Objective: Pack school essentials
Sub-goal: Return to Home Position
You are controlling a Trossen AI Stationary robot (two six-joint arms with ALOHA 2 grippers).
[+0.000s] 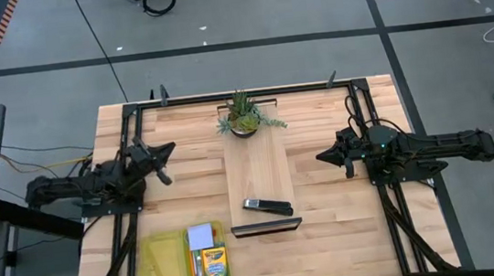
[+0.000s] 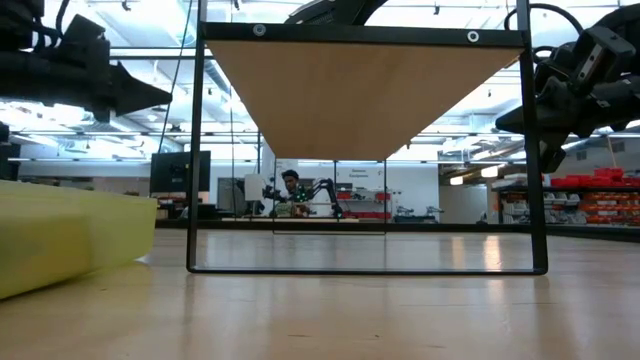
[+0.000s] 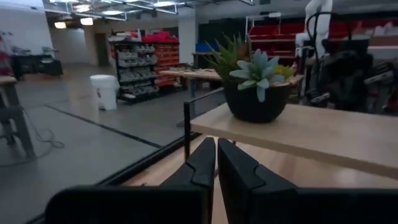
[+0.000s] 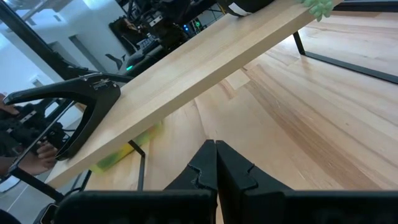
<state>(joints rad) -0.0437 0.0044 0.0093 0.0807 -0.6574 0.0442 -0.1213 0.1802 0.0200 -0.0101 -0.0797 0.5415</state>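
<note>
While both arms sat tucked at the table's sides, left gripper (image 1: 166, 156) and right gripper (image 1: 325, 157) clenched on nothing, the yellow supply box (image 1: 159, 267) lay near the left arm, crayon box (image 1: 213, 266) and note pad (image 1: 200, 236) inside. Only a careless left-arm swing looked likely to knock it.
</note>
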